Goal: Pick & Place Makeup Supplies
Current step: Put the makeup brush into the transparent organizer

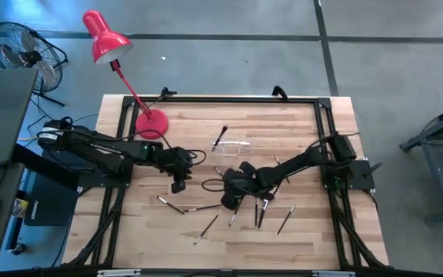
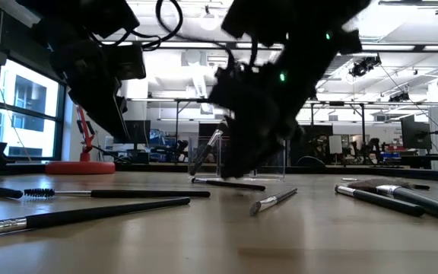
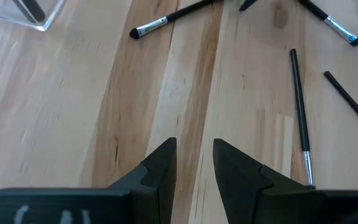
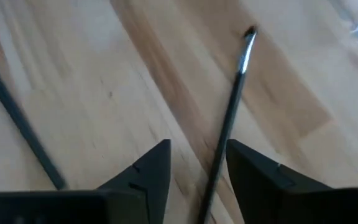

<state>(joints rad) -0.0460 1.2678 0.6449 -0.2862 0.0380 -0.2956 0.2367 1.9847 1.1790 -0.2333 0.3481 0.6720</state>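
The makeup supplies lie scattered over the wooden table: thin dark brushes (image 1: 171, 205) (image 1: 206, 228) (image 1: 285, 219) near the front. One more brush (image 1: 220, 138) leans in the clear holder (image 1: 234, 146). My right gripper (image 1: 233, 194) is low over the table's middle, open. A thin dark brush with a silvery ferrule (image 4: 232, 106) lies on the wood between its fingers (image 4: 253, 168), close to one of them. My left gripper (image 1: 179, 181) hovers left of it, open by a narrow gap (image 3: 194, 149) with only bare wood between the fingers. Long brushes (image 3: 300, 118) (image 3: 173, 17) lie ahead of it.
A red desk lamp (image 1: 151, 123) stands at the table's back left. The table (image 1: 306, 123) has a black frame along its edges. In the low view, brushes (image 2: 112, 193) (image 2: 274, 200) (image 2: 394, 198) lie spread across the front.
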